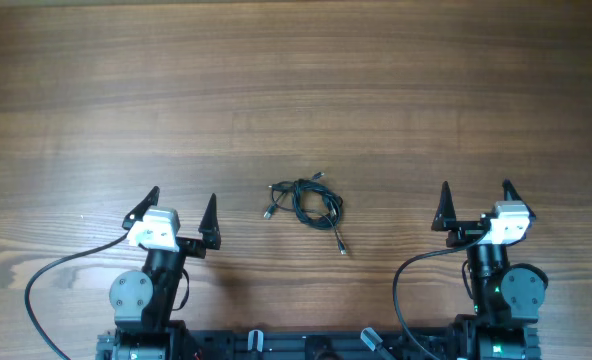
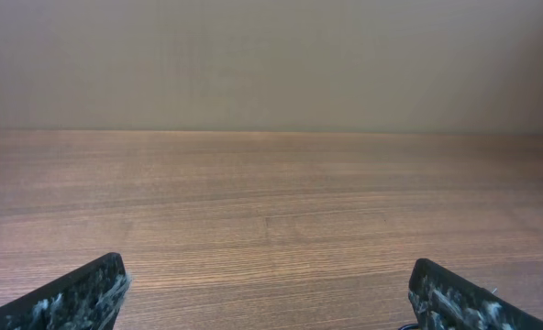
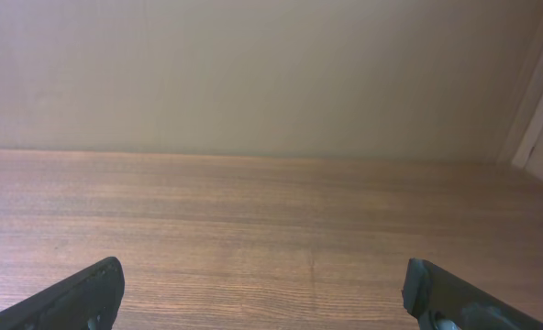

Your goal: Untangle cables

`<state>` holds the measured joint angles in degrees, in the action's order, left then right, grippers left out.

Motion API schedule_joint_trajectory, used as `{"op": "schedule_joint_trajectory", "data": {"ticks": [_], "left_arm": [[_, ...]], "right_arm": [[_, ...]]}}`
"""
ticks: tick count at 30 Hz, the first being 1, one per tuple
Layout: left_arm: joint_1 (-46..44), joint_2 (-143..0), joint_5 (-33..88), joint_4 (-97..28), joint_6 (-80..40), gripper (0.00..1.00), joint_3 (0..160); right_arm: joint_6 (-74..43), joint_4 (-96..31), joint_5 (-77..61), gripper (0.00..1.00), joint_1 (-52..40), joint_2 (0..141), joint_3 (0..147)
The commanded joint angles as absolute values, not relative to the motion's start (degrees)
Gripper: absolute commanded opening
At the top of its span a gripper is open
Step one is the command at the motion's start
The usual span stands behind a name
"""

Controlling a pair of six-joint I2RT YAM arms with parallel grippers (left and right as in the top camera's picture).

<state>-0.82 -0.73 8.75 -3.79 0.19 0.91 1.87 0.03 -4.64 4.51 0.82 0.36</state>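
**The cables (image 1: 309, 204) between two empty grippers**

Low in the overhead view, the left gripper (image 1: 183, 197) and right gripper (image 1: 476, 186) hold their fingers spread, grasping nothing. The knot lies between them on the surface (image 1: 296, 90), nearer the left arm, one strand trailing lower right.

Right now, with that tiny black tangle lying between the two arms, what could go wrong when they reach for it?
The cables are very thin and lie flat on the table, so a claw could close on wood and miss them.
The left claw and right claw sit off to the sides, and neither wrist view shows more than a bit of the tangle, so aiming may be off.
Pulling the loose plug end might tighten the knot.
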Motion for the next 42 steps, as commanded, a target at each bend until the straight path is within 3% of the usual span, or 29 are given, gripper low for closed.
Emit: {"op": "schedule_joint_trajectory", "data": {"ticks": [1, 29, 42], "left_arm": [[-1.13, -0.16, 8.27, -3.62, 1.08, 1.0, 0.36], [-1.13, -0.27, 8.1, -3.55, 1.37, 1.0, 0.36], [-1.13, -0.27, -2.85, 3.99, 7.29, 1.0, 0.36]], "right_arm": [[2.87, 0.14, -3.95, 1.0, 4.29, 0.27, 0.3], [2.87, 0.14, -3.97, 1.0, 4.29, 0.27, 0.3], [2.87, 0.12, -3.97, 1.0, 4.29, 0.27, 0.3]]}}
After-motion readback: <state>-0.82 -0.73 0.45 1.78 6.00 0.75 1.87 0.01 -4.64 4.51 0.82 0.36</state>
